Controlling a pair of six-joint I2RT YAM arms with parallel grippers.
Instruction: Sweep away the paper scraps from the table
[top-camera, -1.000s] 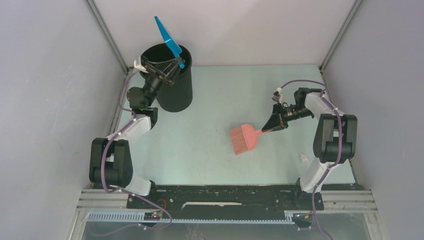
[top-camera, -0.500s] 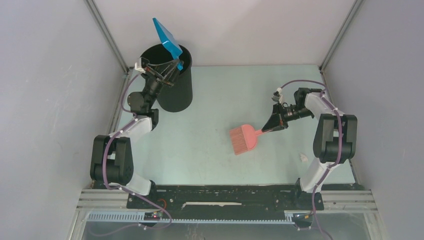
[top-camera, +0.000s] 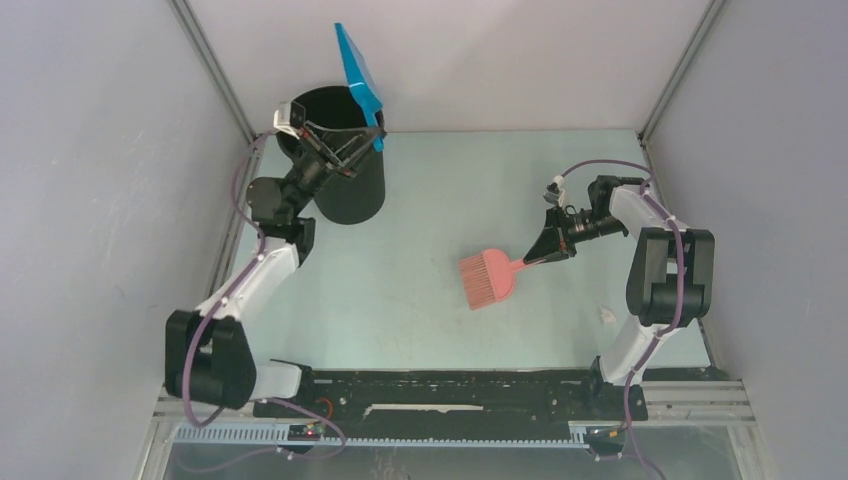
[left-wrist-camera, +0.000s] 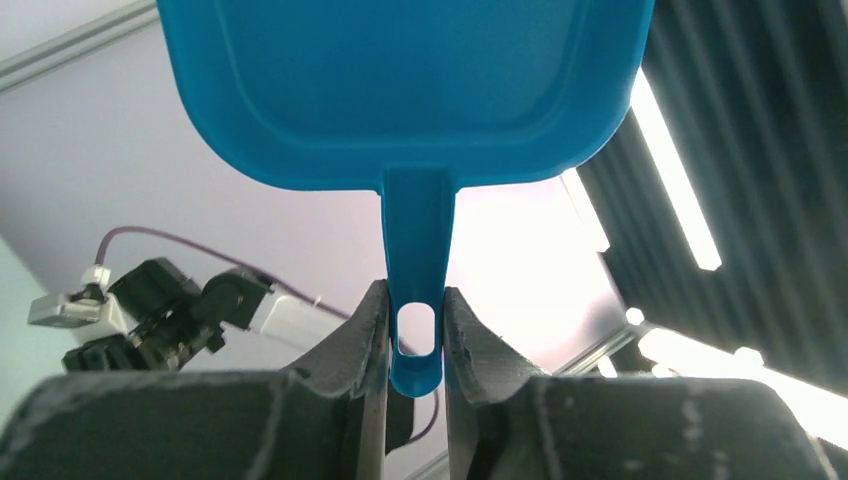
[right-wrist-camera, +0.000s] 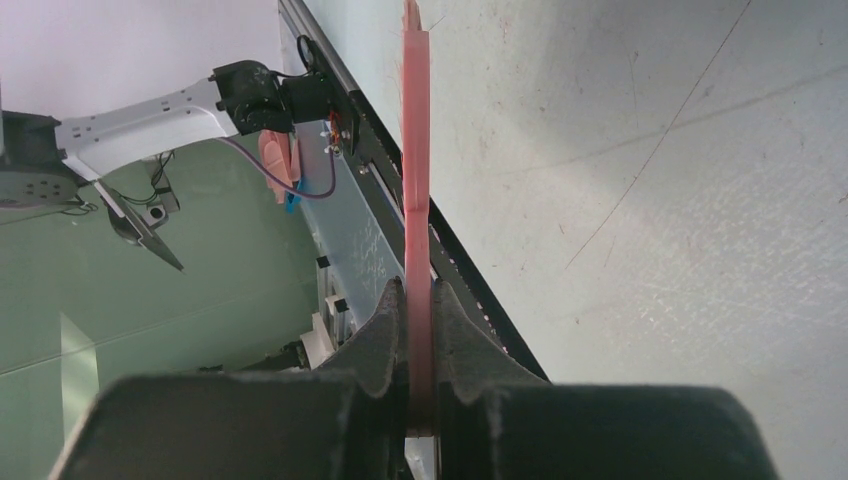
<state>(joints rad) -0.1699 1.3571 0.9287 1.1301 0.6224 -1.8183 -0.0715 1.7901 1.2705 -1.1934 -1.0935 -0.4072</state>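
Table (top-camera: 420, 330) kit: my left gripper (top-camera: 366, 131) clamps dustpan (top-camera: 356, 68) upended over bin (top-camera: 350, 190), upper left, for emptying; right gripper (top-camera: 530, 260) pinches brush (top-camera: 487, 277), centre.

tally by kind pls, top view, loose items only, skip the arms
blue dustpan: 1
pink brush: 1
black bin: 1
small white bit: 1
total: 4
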